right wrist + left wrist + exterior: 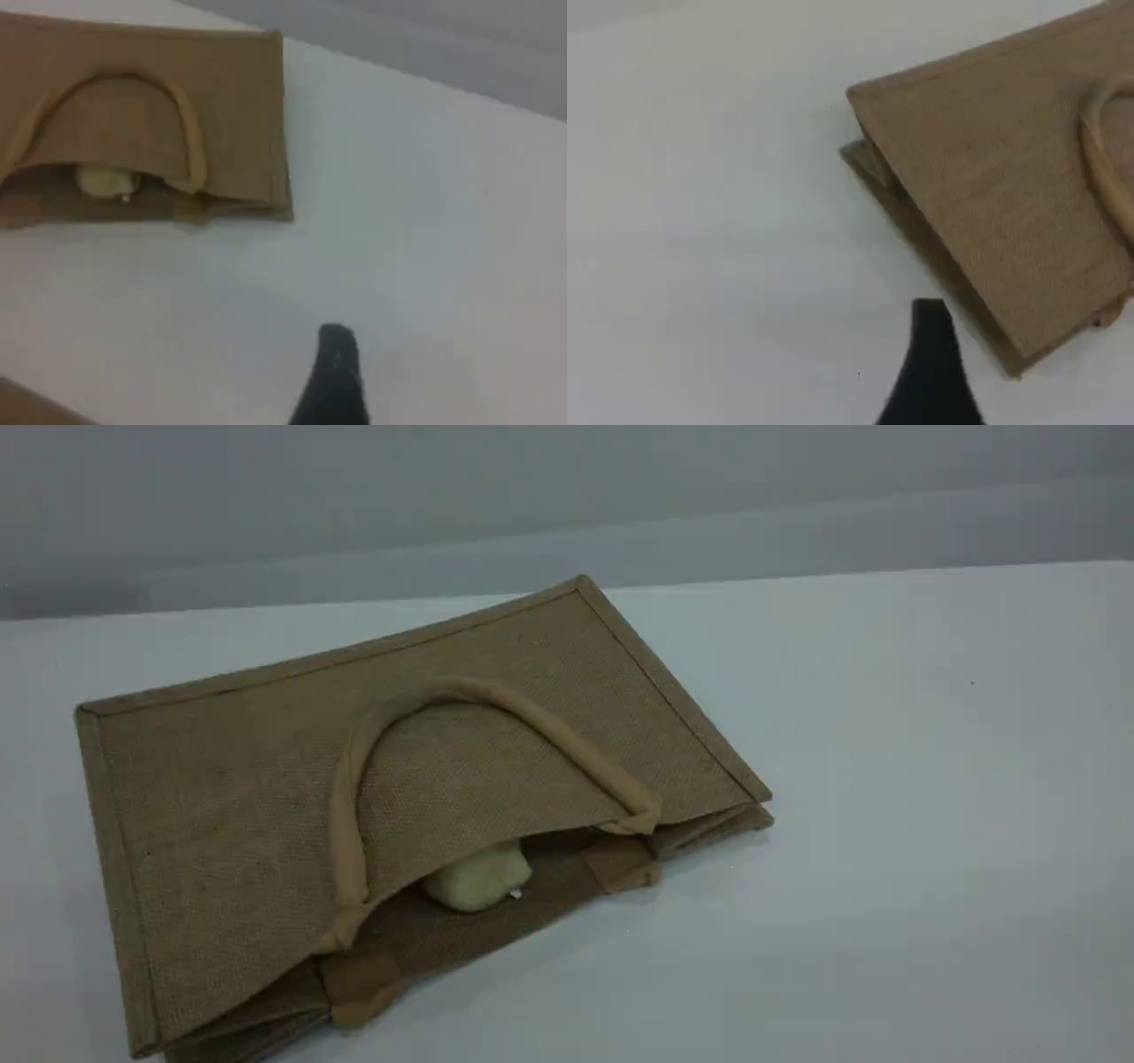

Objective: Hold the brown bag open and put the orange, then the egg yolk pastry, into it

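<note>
The brown bag, a tan woven tote, lies flat on its side toward the left of the white counter. One pale padded handle arches across its upper panel. Its long axis runs left to right, slanting away toward the right, and its mouth faces the near edge. The cream egg yolk pastry sits just inside that mouth, under the lifted panel. A plain grey wall stands behind. The left fingers and right fingers hang over bare counter, spread wide and holding nothing.
</note>
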### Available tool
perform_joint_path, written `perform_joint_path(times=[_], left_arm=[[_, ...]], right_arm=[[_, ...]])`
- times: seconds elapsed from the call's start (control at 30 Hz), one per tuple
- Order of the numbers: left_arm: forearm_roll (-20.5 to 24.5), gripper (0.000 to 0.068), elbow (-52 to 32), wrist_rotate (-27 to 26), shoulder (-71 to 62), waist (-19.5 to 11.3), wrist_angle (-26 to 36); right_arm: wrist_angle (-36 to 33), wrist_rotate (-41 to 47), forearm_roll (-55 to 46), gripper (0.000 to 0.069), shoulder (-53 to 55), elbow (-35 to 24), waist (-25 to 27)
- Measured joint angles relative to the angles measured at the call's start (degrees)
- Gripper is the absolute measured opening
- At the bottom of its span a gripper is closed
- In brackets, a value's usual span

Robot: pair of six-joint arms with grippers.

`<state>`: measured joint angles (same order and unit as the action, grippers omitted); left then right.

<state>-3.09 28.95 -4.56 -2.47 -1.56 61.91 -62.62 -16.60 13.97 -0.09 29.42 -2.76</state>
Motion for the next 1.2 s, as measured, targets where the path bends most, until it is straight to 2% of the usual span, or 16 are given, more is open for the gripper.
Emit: perform_joint_path(times=[0.37,0.5,1.2], left_arm=[[-0.05,0.0493,0.0,-0.08,2.51,0.2,0.01],[-0.05,0.0493,0.0,-0.02,2.47,2.3,0.01],[-0.05,0.0493,0.0,-0.02,2.47,2.25,0.01]], right_arm=[[0.05,0.0,0.04,0.0533,0.09,0.0,1.76],[0.05,0.0,0.04,0.0533,0.09,0.0,1.76],[0.05,0.0,0.04,0.0533,0.09,0.0,1.7]])
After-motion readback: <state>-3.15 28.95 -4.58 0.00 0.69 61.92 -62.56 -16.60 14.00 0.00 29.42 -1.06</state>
